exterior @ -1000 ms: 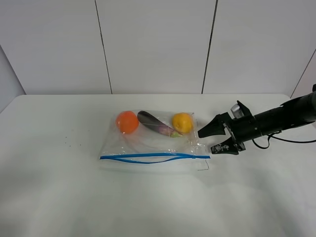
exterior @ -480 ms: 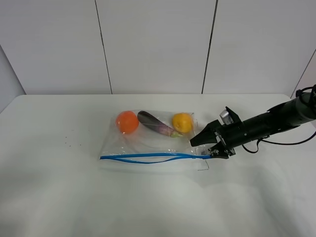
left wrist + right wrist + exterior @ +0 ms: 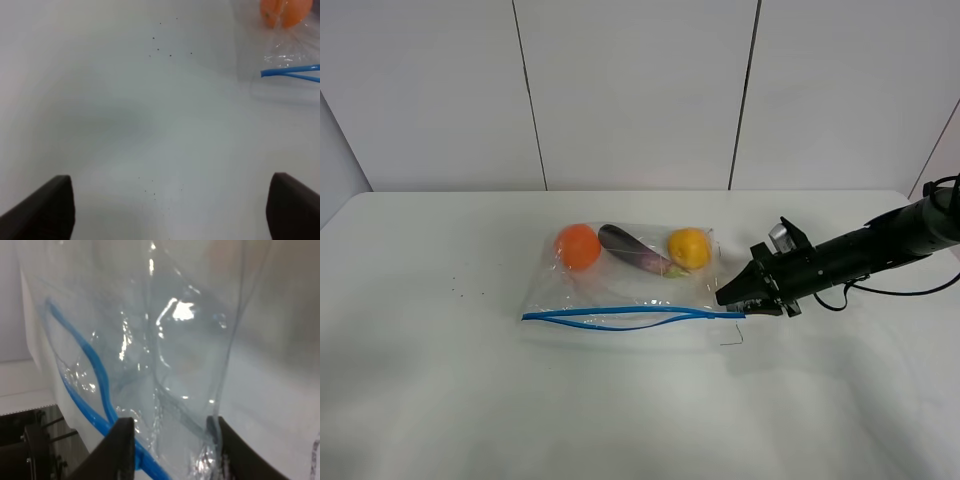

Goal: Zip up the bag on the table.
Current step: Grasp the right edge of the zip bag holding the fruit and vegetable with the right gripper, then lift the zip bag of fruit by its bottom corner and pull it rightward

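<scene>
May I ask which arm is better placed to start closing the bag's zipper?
The right. The right gripper sits at the right-hand end of the bag, fingers astride the corner by the blue zipper. The left gripper hangs open over the table, apart from the bag.

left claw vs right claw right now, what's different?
The left claw is spread wide; the right claw holds its fingers closer together, a gap showing. The left claw hangs over the table, apart from the bag; the right claw has the bag's right corner, by the blue zipper strip, between its fingers. Both have dark fingers.
</scene>
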`<state>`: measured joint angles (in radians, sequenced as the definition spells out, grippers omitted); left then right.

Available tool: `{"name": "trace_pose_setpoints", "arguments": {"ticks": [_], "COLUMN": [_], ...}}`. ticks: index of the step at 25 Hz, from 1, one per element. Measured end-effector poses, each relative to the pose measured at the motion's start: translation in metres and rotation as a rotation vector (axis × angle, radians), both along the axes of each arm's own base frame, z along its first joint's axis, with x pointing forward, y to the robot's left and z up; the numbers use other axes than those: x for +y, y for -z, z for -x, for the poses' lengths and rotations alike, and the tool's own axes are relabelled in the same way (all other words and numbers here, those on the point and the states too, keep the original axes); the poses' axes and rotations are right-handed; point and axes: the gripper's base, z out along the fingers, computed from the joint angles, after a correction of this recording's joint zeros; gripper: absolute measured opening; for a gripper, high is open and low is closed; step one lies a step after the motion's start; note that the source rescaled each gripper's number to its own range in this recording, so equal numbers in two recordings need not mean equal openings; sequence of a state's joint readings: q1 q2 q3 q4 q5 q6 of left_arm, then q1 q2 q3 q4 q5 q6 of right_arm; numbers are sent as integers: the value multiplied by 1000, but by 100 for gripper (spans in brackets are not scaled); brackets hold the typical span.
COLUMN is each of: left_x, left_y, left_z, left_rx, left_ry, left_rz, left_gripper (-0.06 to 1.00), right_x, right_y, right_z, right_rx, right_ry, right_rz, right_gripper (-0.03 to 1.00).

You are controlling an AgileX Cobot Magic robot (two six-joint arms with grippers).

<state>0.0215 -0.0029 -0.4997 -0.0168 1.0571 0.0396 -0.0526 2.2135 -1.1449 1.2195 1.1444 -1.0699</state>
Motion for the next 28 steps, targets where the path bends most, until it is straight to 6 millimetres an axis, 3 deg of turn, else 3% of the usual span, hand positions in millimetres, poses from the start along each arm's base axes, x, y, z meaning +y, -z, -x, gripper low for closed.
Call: {"name": "trace_pose_setpoints", "arguments": {"ticks": [2, 4, 5, 21, 28], "left_x": [0, 0, 0, 0, 0], "left_y": [0, 0, 0, 0, 0], "left_z": [0, 0, 0, 0, 0], "left_rx": [0, 0, 0, 0, 0], "left_ry": [0, 0, 0, 0, 0], "left_rz": [0, 0, 0, 0, 0], "left_gripper": [100, 100, 100, 100, 100], "right_x": [0, 0, 1, 5, 19], "right_y": [0, 0, -1, -10, -31], "right_z": [0, 0, 1, -4, -7], "right_rx": [2, 7, 12, 293, 284], "right_ry": [0, -1, -1, 210, 235], "right_rz": [1, -4, -15, -131, -175], "right_gripper": [26, 5, 0, 0, 0]}}
